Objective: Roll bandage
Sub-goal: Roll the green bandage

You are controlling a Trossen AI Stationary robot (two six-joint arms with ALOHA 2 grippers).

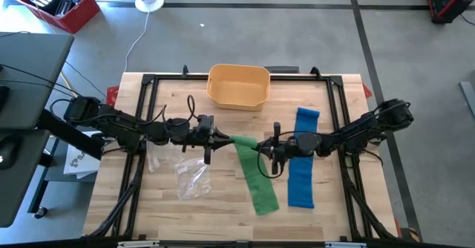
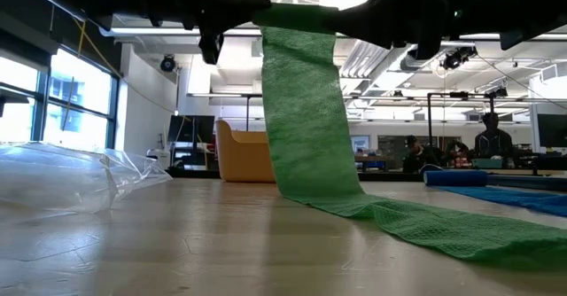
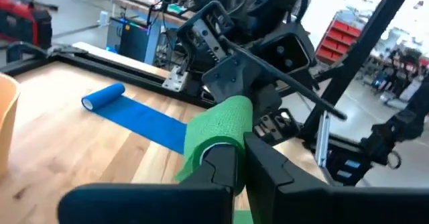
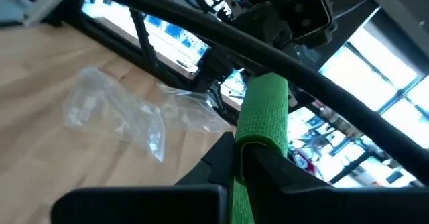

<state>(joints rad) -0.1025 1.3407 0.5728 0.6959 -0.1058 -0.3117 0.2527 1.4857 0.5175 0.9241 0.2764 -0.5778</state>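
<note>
A pale wooden surface [image 1: 223, 203] inside a black frame carries the work, with an open workshop behind it. Over its middle, the left gripper [image 3: 231, 158] has its fingers pressed together on one end of the rolled start of the green bandage [image 1: 252, 170], and the right gripper [image 4: 242, 149] pinches the other end, so the small roll hangs between them, off the wood. From that roll the free strip drops steeply and then trails flat across the surface toward the near edge. The weave looks soft, light and crinkled; it probably clings to itself, stretches under pull and has no stiffness, so it is best held at the roll's ends, as now, with the tail kept lightly taut. Beside it lies a blue bandage [image 1: 302, 159], partly unrolled, a crumpled clear plastic bag [image 1: 191, 177] on the left, and a yellow bin [image 1: 238, 85] at the far side.
</note>
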